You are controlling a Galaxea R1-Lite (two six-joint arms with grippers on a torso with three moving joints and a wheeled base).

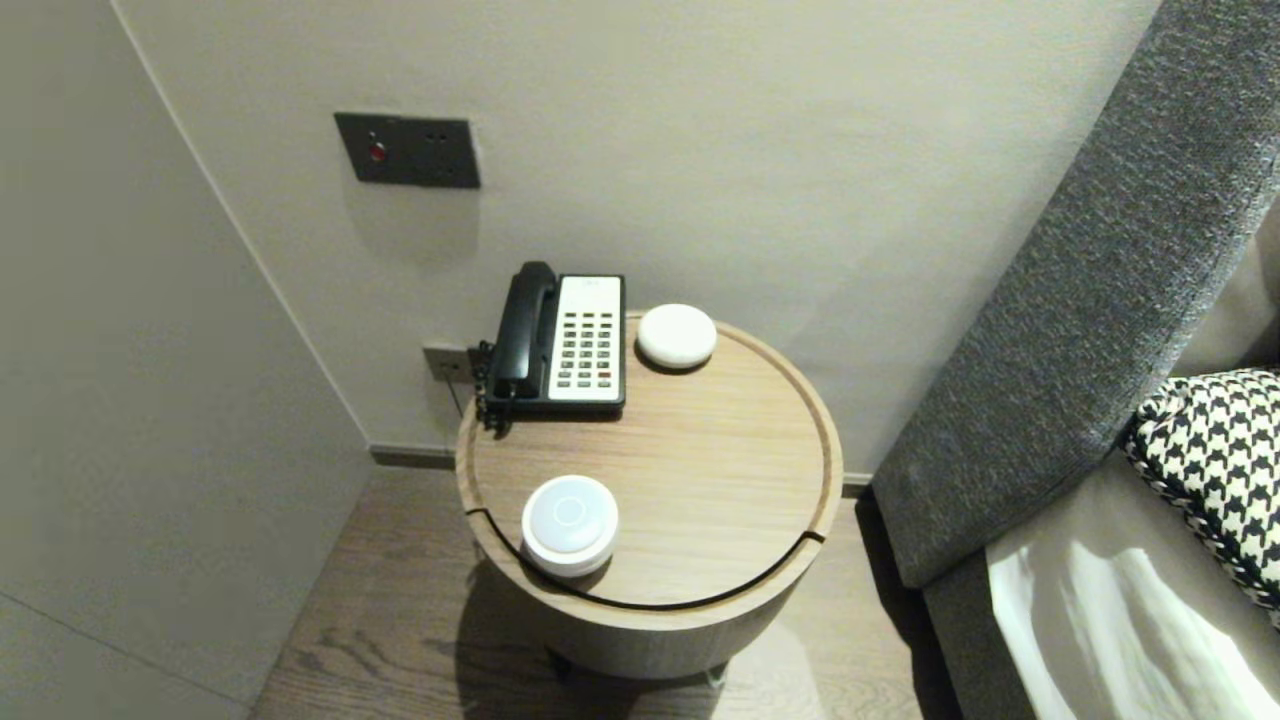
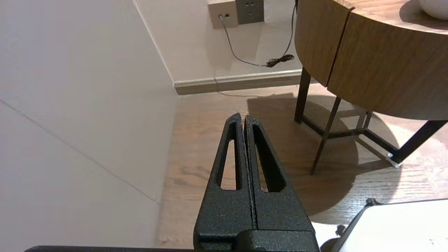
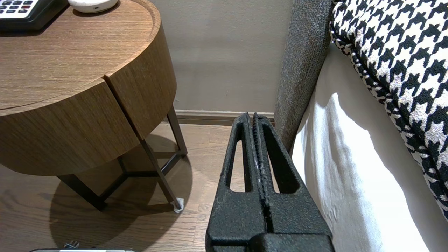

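Side wall (image 1: 150, 400): plain pale panel at the far left, meeting the back wall in a corner.
Wall plate (image 1: 406, 150): dark plate with a red dot, high on the back wall, above and left of the table.
Left gripper (image 2: 244, 118): fingers pressed together with nothing between them; held up in front of the table, short of it.
Socket (image 2: 249, 10): low on the back wall, with a thin cable (image 2: 241, 59) trailing down to the skirting.
Telephone (image 1: 560, 340): black handset on its cradle, pale keypad beside it; at the back left of the table top, against the wall.
Front disc (image 1: 569, 523): round and white, at the front left edge of the table top, well apart from the telephone.
Table (image 1: 700, 470): round wooden side table on dark metal legs, the nearest thing to both grippers.
Back disc (image 1: 677, 335): white and rounded, just beside the telephone's right edge.
Right gripper (image 3: 252, 115): clamped together and empty; held up in front of the table and the bed, short of the gap between them.
Headboard (image 1: 1080, 300): grey fabric, slanting up the right side.
Sheet (image 1: 1100, 620): white, on the bed at lower right.
Pillow (image 1: 1215, 455): black-and-white houndstooth, lying on the bed at the far right.
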